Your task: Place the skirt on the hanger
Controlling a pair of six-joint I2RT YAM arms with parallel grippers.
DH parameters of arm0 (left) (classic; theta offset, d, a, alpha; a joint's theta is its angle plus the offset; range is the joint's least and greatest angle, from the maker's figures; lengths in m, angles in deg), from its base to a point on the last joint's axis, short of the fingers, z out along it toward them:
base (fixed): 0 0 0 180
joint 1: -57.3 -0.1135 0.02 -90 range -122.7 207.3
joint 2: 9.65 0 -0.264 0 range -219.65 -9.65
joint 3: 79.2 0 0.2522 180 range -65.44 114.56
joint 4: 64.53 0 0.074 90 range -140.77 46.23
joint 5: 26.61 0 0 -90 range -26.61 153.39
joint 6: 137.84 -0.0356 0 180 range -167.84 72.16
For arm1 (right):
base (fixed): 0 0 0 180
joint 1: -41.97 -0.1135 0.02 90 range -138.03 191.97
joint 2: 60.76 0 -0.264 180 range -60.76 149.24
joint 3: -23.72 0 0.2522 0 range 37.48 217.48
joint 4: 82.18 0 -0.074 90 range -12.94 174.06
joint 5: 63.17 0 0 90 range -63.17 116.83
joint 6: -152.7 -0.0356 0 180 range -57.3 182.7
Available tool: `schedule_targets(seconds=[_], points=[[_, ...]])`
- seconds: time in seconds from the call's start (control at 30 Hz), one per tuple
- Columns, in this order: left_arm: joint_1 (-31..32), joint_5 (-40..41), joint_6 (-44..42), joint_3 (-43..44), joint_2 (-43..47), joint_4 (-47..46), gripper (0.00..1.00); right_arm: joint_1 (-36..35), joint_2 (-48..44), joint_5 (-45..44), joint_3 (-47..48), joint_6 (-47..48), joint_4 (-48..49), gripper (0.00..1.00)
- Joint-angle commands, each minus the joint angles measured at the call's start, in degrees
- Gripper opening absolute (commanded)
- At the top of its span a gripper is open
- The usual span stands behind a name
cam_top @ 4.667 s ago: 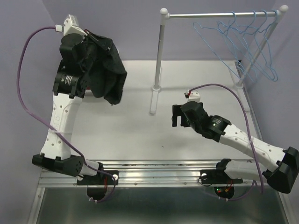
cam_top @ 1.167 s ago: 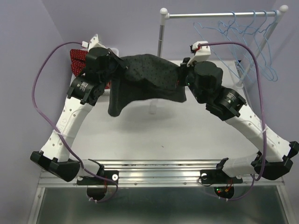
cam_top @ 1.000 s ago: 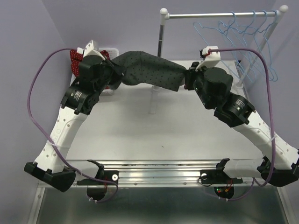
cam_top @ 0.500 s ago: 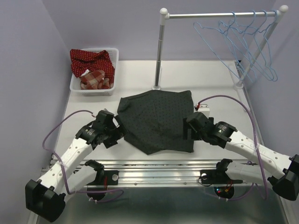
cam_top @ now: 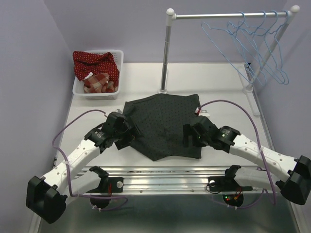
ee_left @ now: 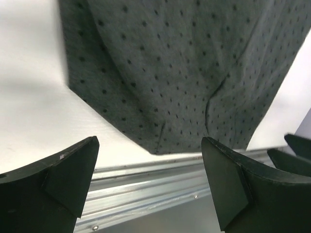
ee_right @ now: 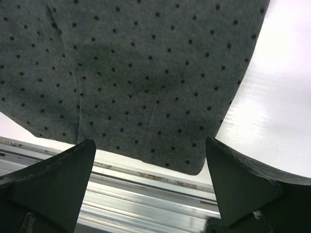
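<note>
The dark grey skirt (cam_top: 163,121) with small dots lies spread flat on the white table, its hem near the front edge. My left gripper (cam_top: 130,136) hovers open over its left edge and holds nothing. My right gripper (cam_top: 187,137) hovers open over its right edge, also with nothing in it. In the left wrist view the skirt (ee_left: 180,73) fills the top, beyond my wide-apart fingers (ee_left: 58,187). The right wrist view shows the skirt's corner (ee_right: 136,73) above the front rail. Several light-blue wire hangers (cam_top: 241,30) hang on the rack bar at the back right.
A white basket (cam_top: 77,90) at the back left holds a red dotted garment (cam_top: 95,63) and a plaid cloth (cam_top: 97,82). The rack's upright pole (cam_top: 166,53) stands just behind the skirt. A metal rail (cam_top: 160,172) runs along the table's front edge.
A second ago both grippers held the skirt stretched in the air. It has since come down flat on the table; both grippers have opened, let go and edged slightly inward.
</note>
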Motion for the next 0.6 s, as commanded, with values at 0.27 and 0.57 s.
schedule_targets(seconds=[0.27,0.57], points=[[21.62,-2.35,8.37,-6.51,1.75,-9.09,0.99,0.35,-11.82,8.89,-13.84,-16.16,-8.05,1.0],[25.58,-2.18,9.43,-3.88,-8.96,-16.13,0.99,0.35,-5.85,2.84,-15.87,-17.04,-5.15,1.0]])
